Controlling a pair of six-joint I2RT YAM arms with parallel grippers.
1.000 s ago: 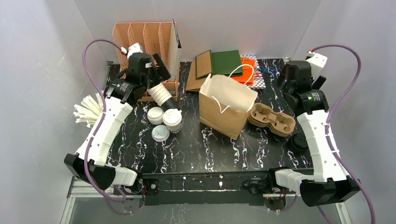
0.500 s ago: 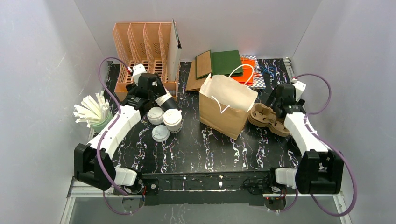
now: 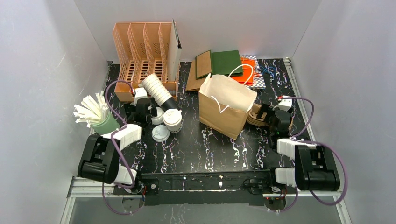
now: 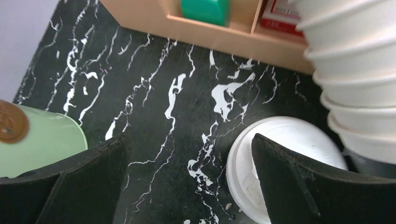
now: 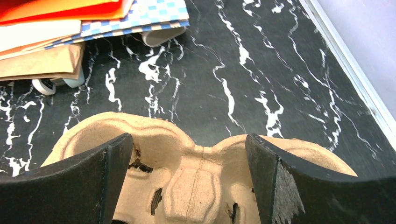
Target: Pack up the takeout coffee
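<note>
Takeout coffee point(image 3: 172, 117) on the desk point(image 3: 210, 149), left of centre: small white-lidded cups bunched together, just beyond the folded left arm.

Nearest on that side, left hand point(image 4: 189, 144), spread wide and holding nothing, low over bare marbled desk. One white sip lid point(image 4: 289, 140) of the bunch just inside the hand's right-side finger, partly hidden behind it; contact not clear. Pale green cup point(image 4: 42, 140) just outside the other finger, stuffed with white sticks point(image 3: 88, 109) in the overhead view. Crowding in from the right, leaning cup stack point(image 4: 355, 70), lidless, its lower end beside the lidded cups. Farther back, orange rack point(image 3: 144, 51) left of centre.

On the other side, right hand point(image 5: 187, 140), likewise spread wide and empty, poised over a pulp cup carrier point(image 5: 196, 182). Well apart from the lidded cups, with an open brown paper bag point(image 3: 226, 109) standing between. Beyond the carrier, flat paper sheets point(image 5: 60, 28) in brown, orange and blue check.

Writing: white letters on a red box point(image 4: 280, 14) in the rack, too cropped to read.
</note>
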